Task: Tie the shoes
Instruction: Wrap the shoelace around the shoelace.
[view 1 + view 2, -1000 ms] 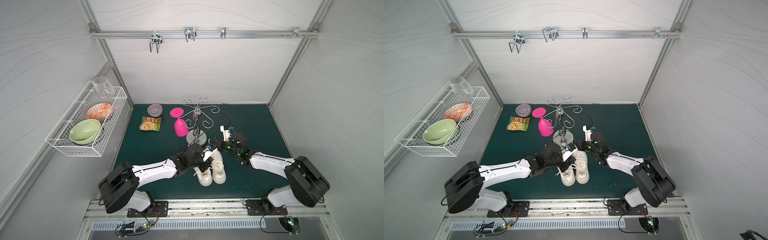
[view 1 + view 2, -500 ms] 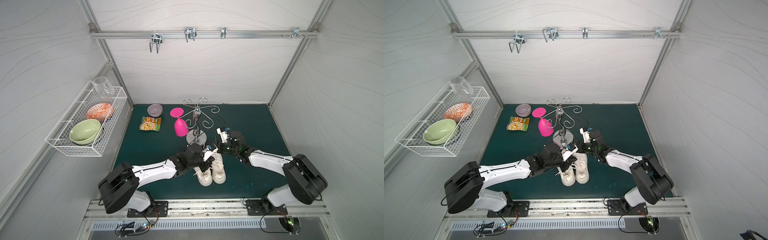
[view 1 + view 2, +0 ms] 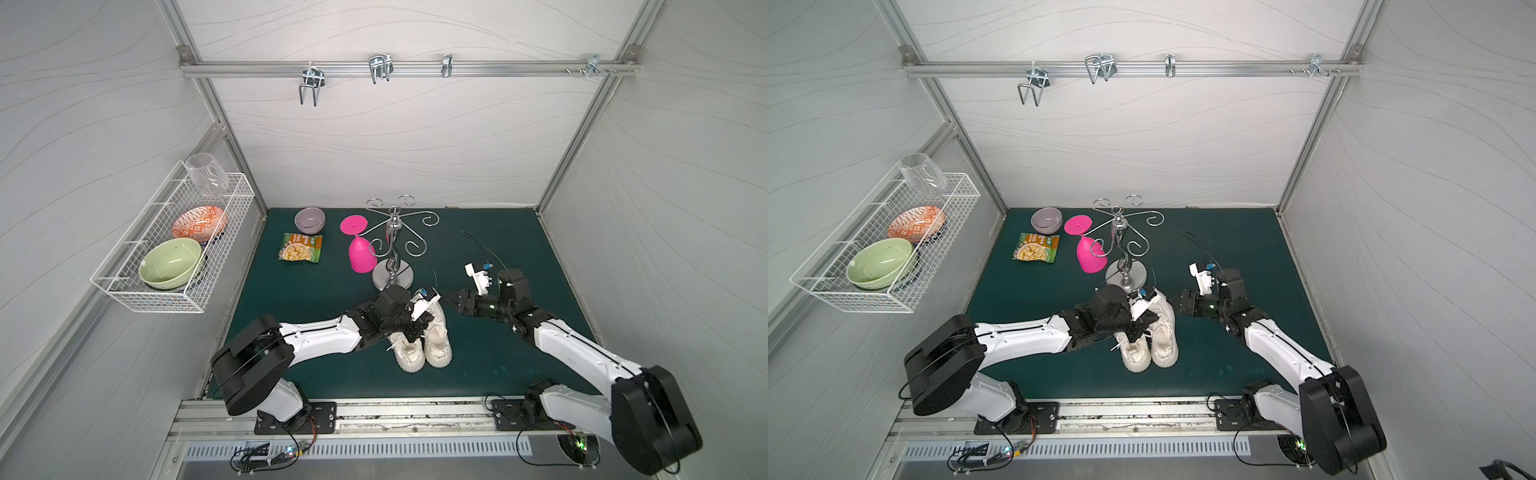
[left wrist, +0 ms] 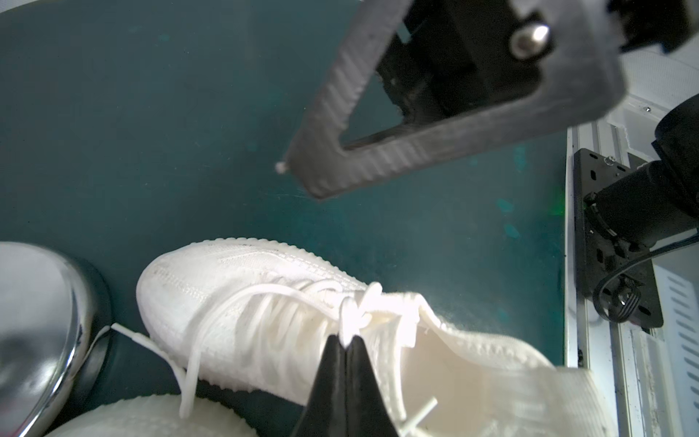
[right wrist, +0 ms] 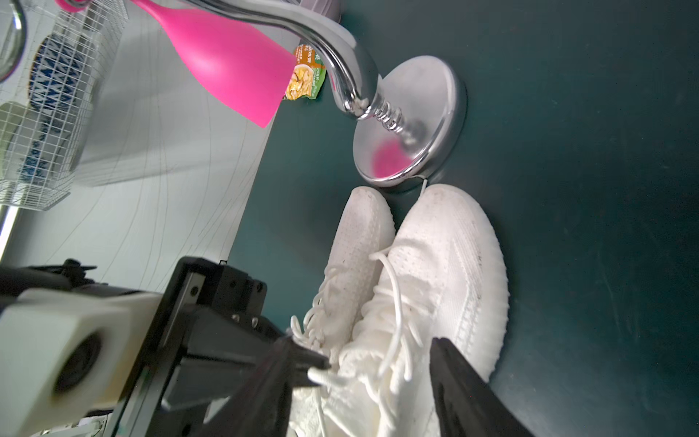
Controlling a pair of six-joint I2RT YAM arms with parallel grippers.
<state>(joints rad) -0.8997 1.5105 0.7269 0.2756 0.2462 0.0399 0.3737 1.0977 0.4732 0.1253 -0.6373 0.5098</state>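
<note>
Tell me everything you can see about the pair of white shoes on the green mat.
The shoes are cream-white knit low-tops with ribbed soles and white laces. They stand upright on the mat, pressed side by side, toes toward the chrome stand's base. One shoe's laces are crossed into a small knot, and the left claw is shut on a lace there. A loose lace end reaches that base. The right claw is open beside them, holding nothing.
</note>
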